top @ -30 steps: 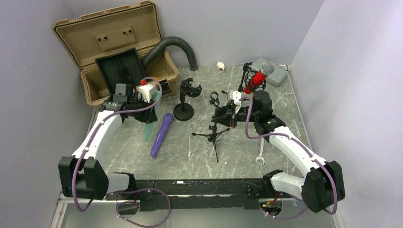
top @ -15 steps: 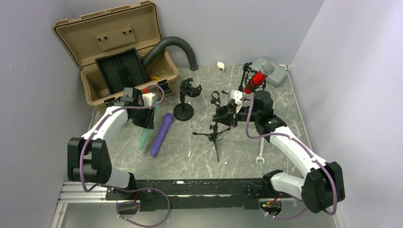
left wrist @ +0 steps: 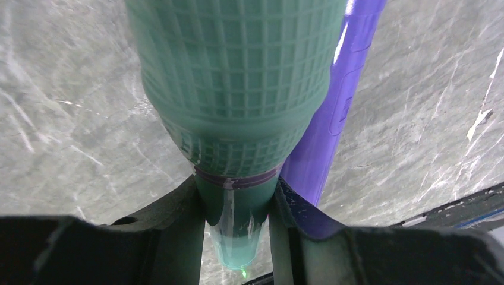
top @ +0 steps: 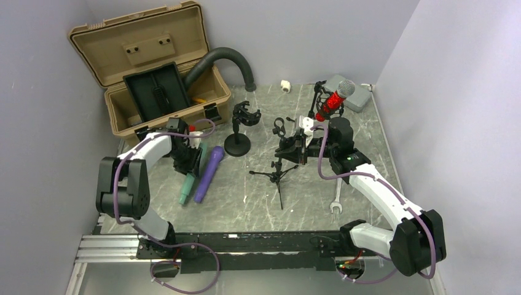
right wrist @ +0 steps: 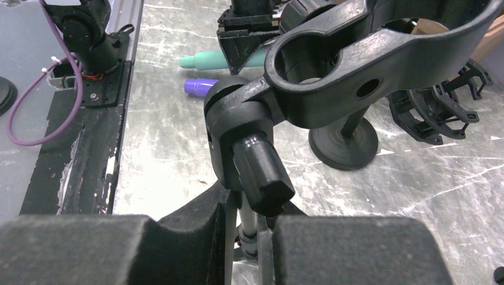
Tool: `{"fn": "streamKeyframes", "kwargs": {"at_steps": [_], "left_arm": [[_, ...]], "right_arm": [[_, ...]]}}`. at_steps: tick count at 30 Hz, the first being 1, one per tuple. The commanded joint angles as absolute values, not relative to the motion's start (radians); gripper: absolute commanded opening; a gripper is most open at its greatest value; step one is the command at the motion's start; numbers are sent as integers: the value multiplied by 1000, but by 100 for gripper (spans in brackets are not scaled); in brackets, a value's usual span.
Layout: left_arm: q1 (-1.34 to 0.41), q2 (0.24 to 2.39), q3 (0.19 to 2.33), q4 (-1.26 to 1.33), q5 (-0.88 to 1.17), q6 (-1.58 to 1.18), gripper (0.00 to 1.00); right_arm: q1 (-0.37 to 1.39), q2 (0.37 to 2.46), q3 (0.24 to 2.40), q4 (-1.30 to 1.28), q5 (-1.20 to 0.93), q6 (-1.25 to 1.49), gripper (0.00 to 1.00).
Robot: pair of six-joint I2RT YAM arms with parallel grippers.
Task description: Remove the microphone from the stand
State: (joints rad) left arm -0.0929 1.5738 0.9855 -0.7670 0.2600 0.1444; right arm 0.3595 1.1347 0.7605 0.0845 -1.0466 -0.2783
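Both grippers are clamped: my left gripper [left wrist: 235, 202], pinching the teal microphone [left wrist: 238, 89] at its neck, has swung it down beside the purple microphone [left wrist: 333, 119], while my right gripper [right wrist: 249, 228] pins the emptied tripod stand [right wrist: 249, 127] by its pole, so I judge only release remains.

Annotating fast: I'm seeing white link shells on the left arm [top: 147, 149] and the right arm [top: 384, 192], with bulky black joint housings [top: 416, 241] sitting far back from the end effectors. A purple cable [top: 320, 161] is looping along each arm up to the wrist. A white block [top: 304, 125] is showing just behind the right gripper [right wrist: 249, 228]. On the left gripper [left wrist: 235, 205] the fingers [left wrist: 172, 228] are reading matte black.
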Motion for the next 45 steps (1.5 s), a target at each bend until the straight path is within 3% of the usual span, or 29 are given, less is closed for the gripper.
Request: {"fn": "streamKeyframes", "kwargs": {"at_steps": [1,21,28,39,45], "left_arm": [[-96,1630,1039,-832,298,128,26],[-98,1761,1055,-857,429,107,43],[-96,1777,1057,-859,436,108,54],[-75,1729,1055,-862,421,111,58],[-72,1671,1078,-894,437,132,65]], "right_arm": [[340,1145,748,-23,-980,-311,0],[341,1144,746,-29,-977,-317,0],[341,1139,744,-31,-976,-318,0],[337,1134,739,-29,-978,-320,0],[336,1136,741,-29,-984,-319,0]]}}
